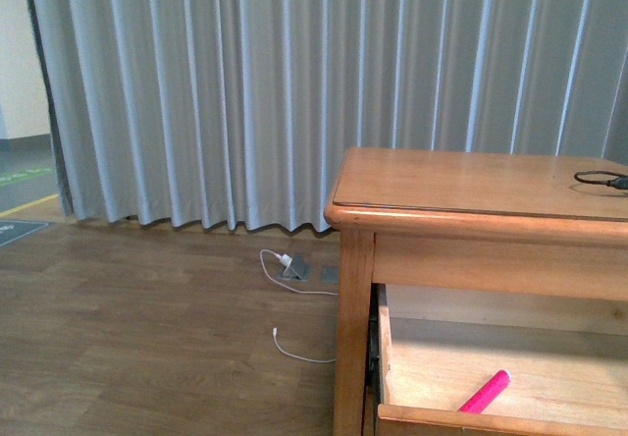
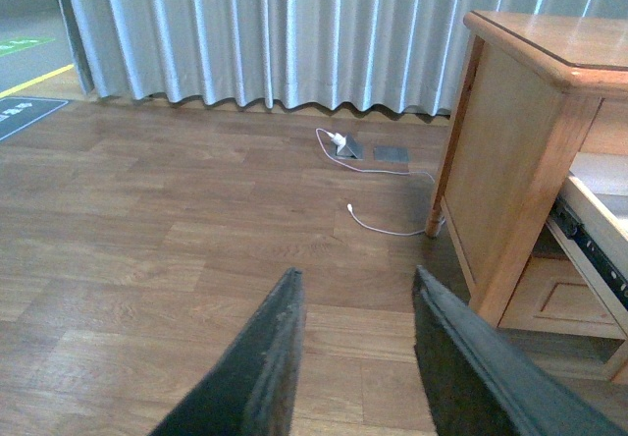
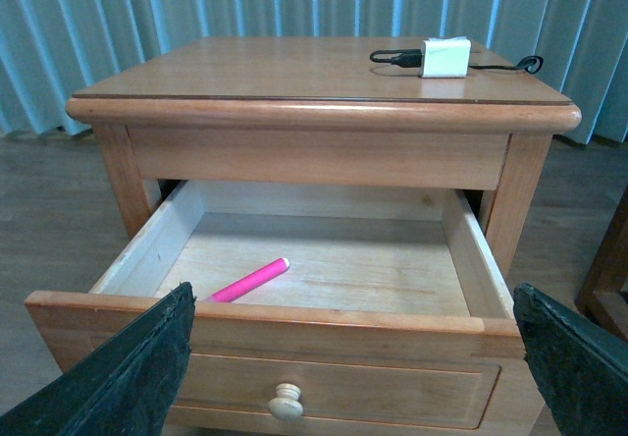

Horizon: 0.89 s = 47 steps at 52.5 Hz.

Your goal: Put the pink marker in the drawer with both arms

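Both my grippers are empty: the left gripper has its jaws parted over the floor beside the dresser, and the right gripper gapes wide. Ahead of the right one, the marker lies flat inside the open drawer, untouched.

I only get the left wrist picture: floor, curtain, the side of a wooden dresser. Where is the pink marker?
Observer: The pink marker lies flat inside the open drawer, near its front panel.
Operator: Is a claw holding it?
Observer: No. The right gripper hangs in front of the drawer, wide open and empty.
Operator: Anything on top of the dresser?
Observer: A white charger with a black cable plugged in.
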### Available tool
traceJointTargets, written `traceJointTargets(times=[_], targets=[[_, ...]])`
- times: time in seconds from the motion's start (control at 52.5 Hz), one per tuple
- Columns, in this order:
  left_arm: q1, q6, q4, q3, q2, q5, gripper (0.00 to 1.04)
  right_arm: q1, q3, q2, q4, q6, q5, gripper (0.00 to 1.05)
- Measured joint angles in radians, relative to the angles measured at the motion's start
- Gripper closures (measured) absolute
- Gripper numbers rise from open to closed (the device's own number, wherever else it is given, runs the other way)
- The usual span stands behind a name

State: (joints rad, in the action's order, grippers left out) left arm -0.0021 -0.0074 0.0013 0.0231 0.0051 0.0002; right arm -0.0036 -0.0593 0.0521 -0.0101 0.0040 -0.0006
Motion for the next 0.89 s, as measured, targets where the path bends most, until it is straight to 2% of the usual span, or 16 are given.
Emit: traceJointTargets(times=[0.076, 0.171, 0.248, 0.324, 0.514, 0.704, 0.895], targets=[[0.0, 0.0, 0.0, 0.0, 0.0, 0.0, 0.45, 0.002, 0.0, 0.002, -0.003, 0.001, 0.007, 0.08], [0.0, 0.0, 0.0, 0.0, 0.0, 0.0, 0.29, 0.03, -0.041, 0.056, -0.143, 0.029, 0.073, 0.08], [0.0, 0.0, 0.0, 0.0, 0.0, 0.0, 0.15, 0.041, -0.053, 0.129, -0.23, 0.035, 0.046, 0.08], [0.0, 0.002, 0.0, 0.0, 0.0, 0.0, 0.04, 0.062, -0.059, 0.201, -0.225, 0.027, 0.027, 0.08], [0.0, 0.003, 0.0, 0.0, -0.001, 0.0, 0.06, 0.126, -0.087, 0.515, -0.071, -0.036, -0.017, 0.08], [0.0, 0.003, 0.0, 0.0, -0.001, 0.0, 0.06, 0.128, -0.156, 0.935, 0.131, -0.037, -0.047, 0.08], [0.0, 0.003, 0.0, 0.0, -0.001, 0.0, 0.06, 0.128, -0.258, 1.243, 0.284, 0.0, -0.019, 0.08]])
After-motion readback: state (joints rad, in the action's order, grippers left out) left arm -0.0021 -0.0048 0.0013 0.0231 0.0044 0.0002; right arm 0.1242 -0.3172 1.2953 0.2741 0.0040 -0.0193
